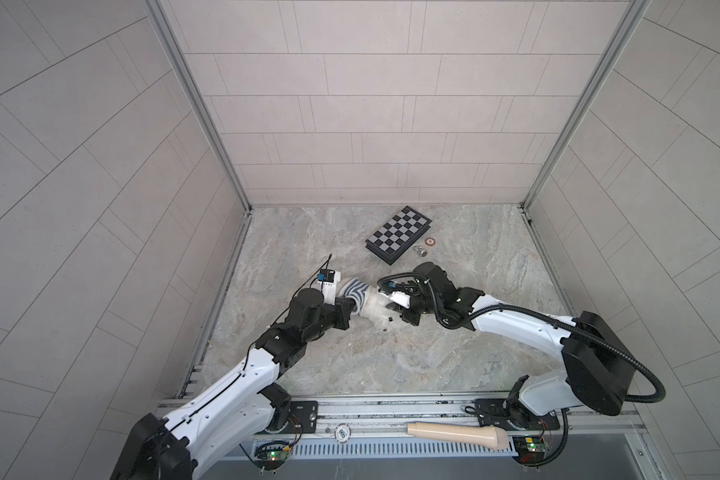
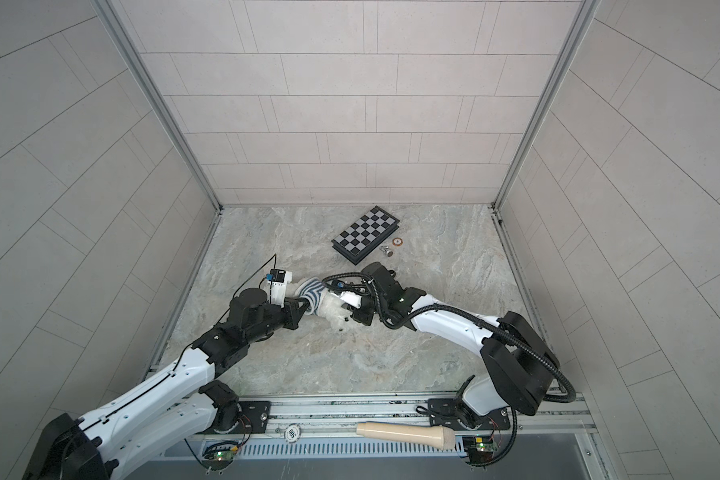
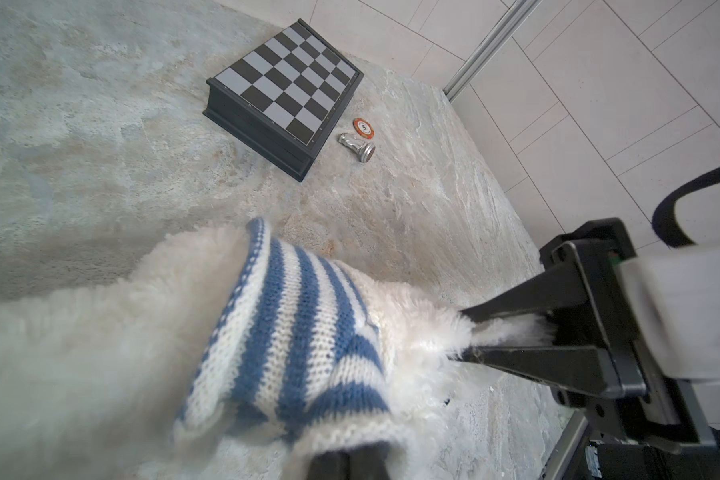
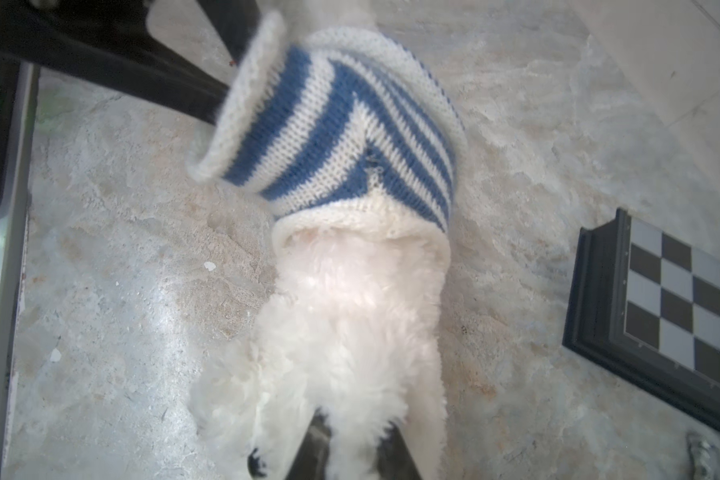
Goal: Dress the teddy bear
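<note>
The round chip [image 3: 363,127] by the chessboard [image 3: 283,95] has a mark in its middle. The teddy bear [image 1: 378,311] lies in the middle of the stone-look table [image 1: 350,365], nearer than the board, right between the two grippers. The left gripper [image 3: 352,455] is pinching the white edge of the striped shirt [image 3: 292,332], which sits around the bear's middle. The right gripper [image 4: 356,451] is at the bear's right end, jaws a little apart with fluff between them. The bear is white and fluffy; the shirt is knitted, blue and white. A shiny chess piece [image 3: 356,145] lies beside the chip.
</note>
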`<state>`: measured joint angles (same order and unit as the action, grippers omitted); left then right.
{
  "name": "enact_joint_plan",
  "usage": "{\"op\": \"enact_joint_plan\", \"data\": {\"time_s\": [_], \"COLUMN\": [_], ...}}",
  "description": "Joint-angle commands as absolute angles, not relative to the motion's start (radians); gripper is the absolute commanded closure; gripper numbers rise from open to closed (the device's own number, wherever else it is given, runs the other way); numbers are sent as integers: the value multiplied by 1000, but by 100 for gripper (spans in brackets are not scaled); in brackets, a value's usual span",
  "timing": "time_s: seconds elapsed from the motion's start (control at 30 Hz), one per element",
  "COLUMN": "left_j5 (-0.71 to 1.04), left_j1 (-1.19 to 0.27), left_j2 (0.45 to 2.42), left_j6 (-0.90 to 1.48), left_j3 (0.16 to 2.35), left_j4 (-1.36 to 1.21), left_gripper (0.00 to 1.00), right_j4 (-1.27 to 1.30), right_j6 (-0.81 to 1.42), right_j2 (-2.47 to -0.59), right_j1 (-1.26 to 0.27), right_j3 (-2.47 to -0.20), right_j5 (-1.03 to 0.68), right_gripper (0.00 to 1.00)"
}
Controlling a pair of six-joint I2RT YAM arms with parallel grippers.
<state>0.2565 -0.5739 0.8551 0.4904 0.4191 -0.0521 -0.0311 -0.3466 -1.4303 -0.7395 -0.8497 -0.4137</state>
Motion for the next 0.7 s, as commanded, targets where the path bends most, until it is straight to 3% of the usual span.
{"op": "enact_joint_plan", "data": {"time_s": [0.0, 0.17, 0.47, 0.67], "left_j5": [241, 181, 94, 70], "left_j1": [-600, -654, -749, -752], "left_j2": [831, 816, 782, 775], "left_j6": [438, 412, 417, 429], "left_j3": [411, 403, 340, 303], "left_j4": [-20, -5, -32, -53], "left_gripper": [100, 100, 100, 100], "right_j4": [52, 153, 194, 173], "right_j6": [-316, -288, -281, -330], "right_j2": [-1330, -1218, -1342, -1458], "right_j1": [-741, -741, -741, -744], "right_j3": [-799, -722, -805, -888], "right_j5": [-504, -596, -620, -660], "right_gripper": [62, 43, 43, 50]}}
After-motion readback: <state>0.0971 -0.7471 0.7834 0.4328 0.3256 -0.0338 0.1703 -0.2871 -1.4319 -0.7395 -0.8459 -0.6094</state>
